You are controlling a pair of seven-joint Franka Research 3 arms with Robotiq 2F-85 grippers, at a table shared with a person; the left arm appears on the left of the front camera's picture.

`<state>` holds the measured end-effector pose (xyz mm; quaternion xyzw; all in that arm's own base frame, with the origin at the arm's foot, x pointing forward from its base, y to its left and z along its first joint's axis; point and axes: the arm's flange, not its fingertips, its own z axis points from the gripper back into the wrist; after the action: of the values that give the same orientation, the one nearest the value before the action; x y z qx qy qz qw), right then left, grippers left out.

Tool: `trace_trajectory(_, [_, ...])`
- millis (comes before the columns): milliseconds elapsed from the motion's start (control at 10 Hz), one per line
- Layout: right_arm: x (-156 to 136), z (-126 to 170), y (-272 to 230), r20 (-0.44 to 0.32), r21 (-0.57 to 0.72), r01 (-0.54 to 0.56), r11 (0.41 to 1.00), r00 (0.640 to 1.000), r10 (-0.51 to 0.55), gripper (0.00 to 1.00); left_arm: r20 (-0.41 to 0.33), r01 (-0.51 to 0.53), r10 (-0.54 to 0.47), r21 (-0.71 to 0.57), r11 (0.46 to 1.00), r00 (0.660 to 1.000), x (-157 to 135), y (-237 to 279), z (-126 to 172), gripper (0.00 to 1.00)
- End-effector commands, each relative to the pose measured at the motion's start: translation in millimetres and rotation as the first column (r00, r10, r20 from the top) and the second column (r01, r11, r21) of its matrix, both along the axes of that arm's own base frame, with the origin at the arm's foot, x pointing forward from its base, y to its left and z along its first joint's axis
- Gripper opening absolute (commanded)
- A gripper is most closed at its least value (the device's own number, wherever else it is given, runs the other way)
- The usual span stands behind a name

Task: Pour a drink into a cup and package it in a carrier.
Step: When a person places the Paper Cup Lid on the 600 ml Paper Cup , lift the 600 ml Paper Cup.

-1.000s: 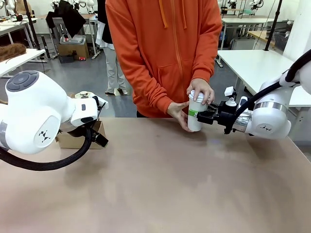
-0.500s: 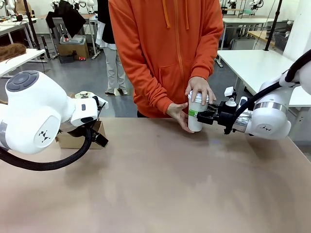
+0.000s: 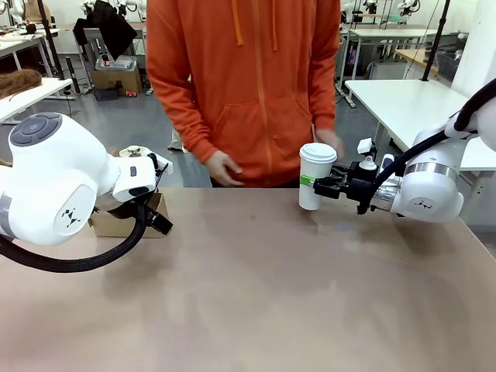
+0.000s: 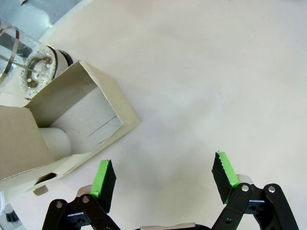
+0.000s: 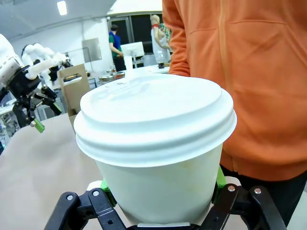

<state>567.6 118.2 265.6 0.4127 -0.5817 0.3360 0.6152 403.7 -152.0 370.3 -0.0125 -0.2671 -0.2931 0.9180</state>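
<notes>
Our right claw [image 3: 308, 181] clamped on the lidded cup [image 3: 316, 159], our left claw [image 4: 165, 175] gaping, its wrist view adding the carrier [image 4: 62, 98] just beyond one fingertip, press pot [image 4: 29, 67] past that, person's hands [image 3: 222, 167] now off the cup

Front, wrist (seemingly close): shared cup [image 3: 316, 167]

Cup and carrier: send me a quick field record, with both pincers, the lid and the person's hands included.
cup: white paper, upright, near the far edge of the table
lid: white, domed, seated on the rim
right pincer: shut on the cup's side
left pincer: open, holding nothing, over bare table beside the carrier
carrier: brown cardboard, on the robot's left side, apart from the cup
person's hand: clear of the cup
other hand: just behind the lid, contact unclear
</notes>
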Motion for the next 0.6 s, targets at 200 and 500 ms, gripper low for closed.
trace_trajectory(200, [0.1, 5.5, 2.5, 0.013, 0.001, 0.002, 1.000, 1.000, -0.002, 0.85, 0.000, 0.000, 0.000, -0.002, 1.000, 1.000, -0.1, 0.4, 0.3, 1.00])
trace_trajectory(500, [0.0, 0.0, 0.1, 0.000, 0.000, 0.000, 1.000, 1.000, 0.000, 0.85, 0.000, 0.000, 0.000, -0.002, 1.000, 1.000, -0.1, 0.4, 0.3, 1.00])
